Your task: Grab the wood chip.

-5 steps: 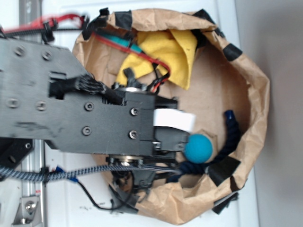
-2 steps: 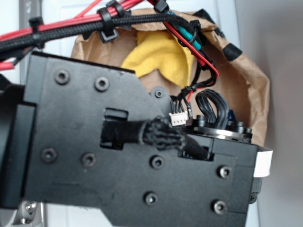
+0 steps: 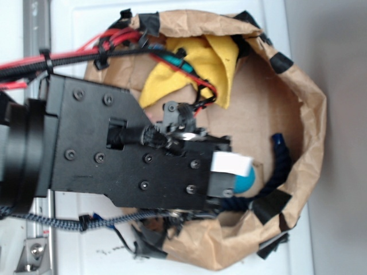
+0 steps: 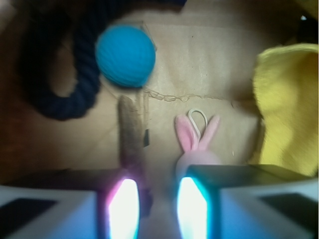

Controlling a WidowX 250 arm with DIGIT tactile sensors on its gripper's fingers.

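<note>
Looking down from the exterior view, the black robot arm [image 3: 126, 154] covers part of a crumpled brown paper bag [image 3: 309, 109] with black tape patches [image 3: 271, 205], which sits on a white surface [image 3: 74, 17]. A yellow cloth [image 3: 212, 57], a teal ball [image 3: 246, 182] and a dark navy rope [image 3: 280, 166] show; the wood chip is hidden here.

In the wrist view, the flat, elongated dark brown wood chip [image 4: 130, 132] lies on the cardboard floor [image 4: 209, 64], just below the ball and beside a pink bunny-eared toy [image 4: 195, 142]. The gripper [image 4: 157, 204] stands partly open, empty, its left finger [image 4: 123, 206] over the chip's near end.
</note>
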